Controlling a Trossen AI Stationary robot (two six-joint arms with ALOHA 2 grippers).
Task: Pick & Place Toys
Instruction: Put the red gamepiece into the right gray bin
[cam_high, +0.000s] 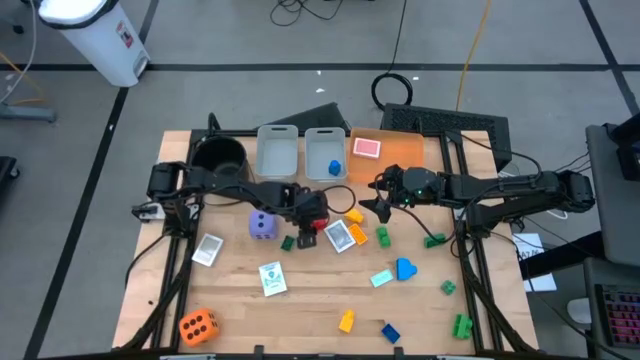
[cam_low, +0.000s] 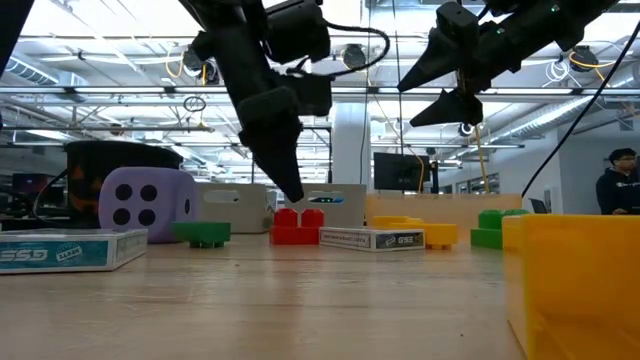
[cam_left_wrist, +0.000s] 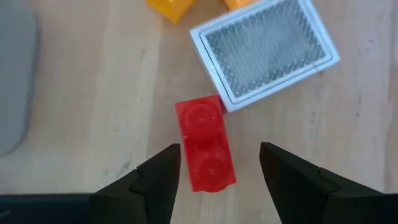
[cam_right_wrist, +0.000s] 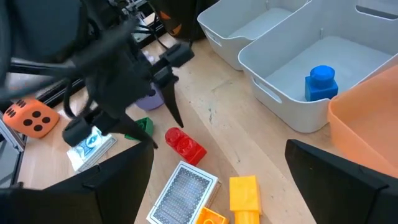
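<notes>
My left gripper (cam_left_wrist: 217, 171) is hanging low over the wooden worktop (cam_high: 300, 300), fingers parted and still above the small red plastic two-stud brick (cam_left_wrist: 205, 151), not clamping it. That brick is lying flat on the worktop, one corner touching the white-bordered picture card with the grey patterned back (cam_left_wrist: 264, 50). In the high view the purple dotted die (cam_high: 262, 225) is sitting just to the left of the gripper and a small green brick (cam_high: 288, 243) is near it. My right gripper (cam_high: 383, 205) is hovering above the worktop near the flat orange tray (cam_high: 405, 150), fingers spread wide, holding nothing. A blue plastic brick (cam_right_wrist: 321, 83) is sitting inside one of the grey plastic bins (cam_right_wrist: 292, 112). The orange dotted die (cam_high: 197, 325) is resting at the front left corner, well apart from both arms
</notes>
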